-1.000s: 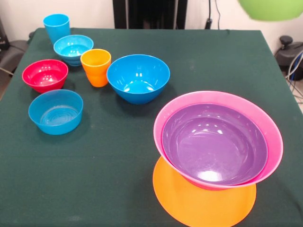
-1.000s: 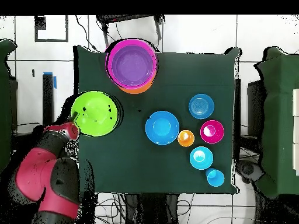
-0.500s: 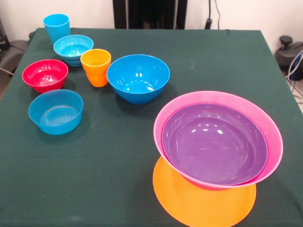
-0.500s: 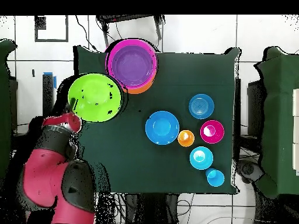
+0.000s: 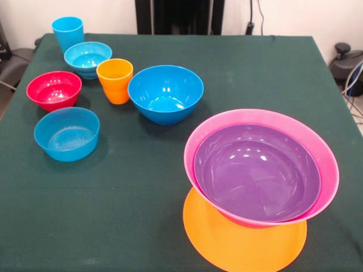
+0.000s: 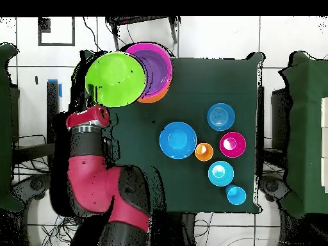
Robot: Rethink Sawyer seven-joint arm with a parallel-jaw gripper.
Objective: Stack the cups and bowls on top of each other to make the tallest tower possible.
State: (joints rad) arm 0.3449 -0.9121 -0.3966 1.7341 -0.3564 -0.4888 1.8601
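Overhead view, green bowl [image 6: 115, 79] overlapping the pink bowl [image 6: 168, 54] and purple bowl [image 6: 158, 69] stack, red arm [image 6: 90, 138] alongside, pincer grip impossible to tell.

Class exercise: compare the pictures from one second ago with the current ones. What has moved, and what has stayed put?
In the overhead view the arm has carried the green bowl from the table's edge towards the pink bowl and purple bowl, now overlapping them. The orange base, both cups and the other bowls have not moved.

Green bowl [image 6: 116, 79] overlapping pink-purple tower [image 6: 157, 64]
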